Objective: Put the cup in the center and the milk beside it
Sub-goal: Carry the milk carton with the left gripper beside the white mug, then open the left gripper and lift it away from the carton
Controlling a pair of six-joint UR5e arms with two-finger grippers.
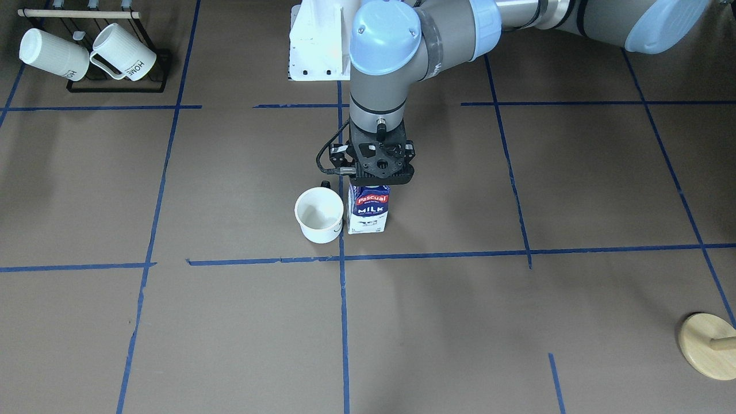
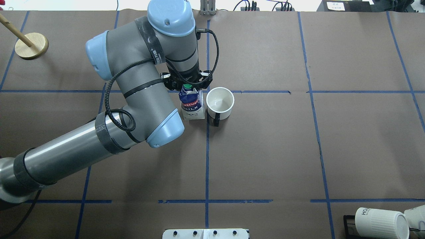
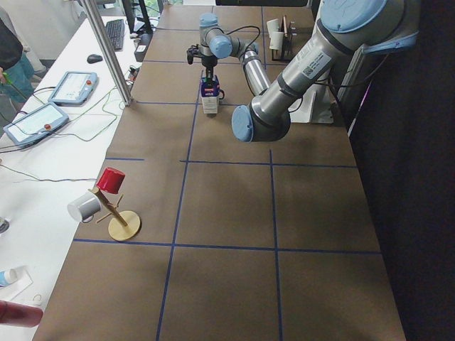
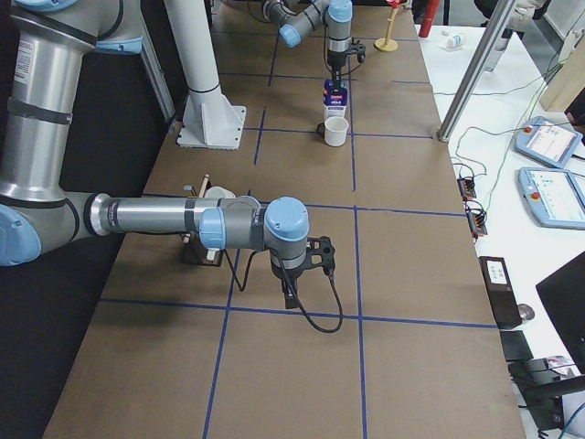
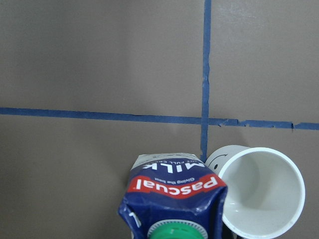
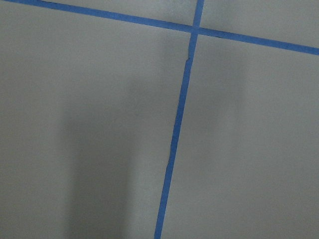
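Note:
The cup [image 1: 319, 214] is a white mug standing upright with its mouth up, just on the robot's side of the center [image 1: 342, 259], the crossing of blue tape lines. Its smiley face shows in the left wrist view [image 5: 218, 159]. The milk [image 1: 368, 210] stands upright on the table right beside the cup, almost touching it. My left gripper [image 1: 378, 183] is straight above the carton, opening at its top ridge by the green cap [image 2: 188, 87]. My right gripper [image 4: 291, 294] hangs low over bare table far away; I cannot tell if it is open.
A black rack [image 1: 118, 86] with two ribbed "HOME" mugs [image 1: 123, 53] stands at the table's corner on the robot's right. A wooden mug tree [image 3: 117, 213] with a red cup stands at the far left corner. The white arm base [image 1: 319, 40] is behind the cup.

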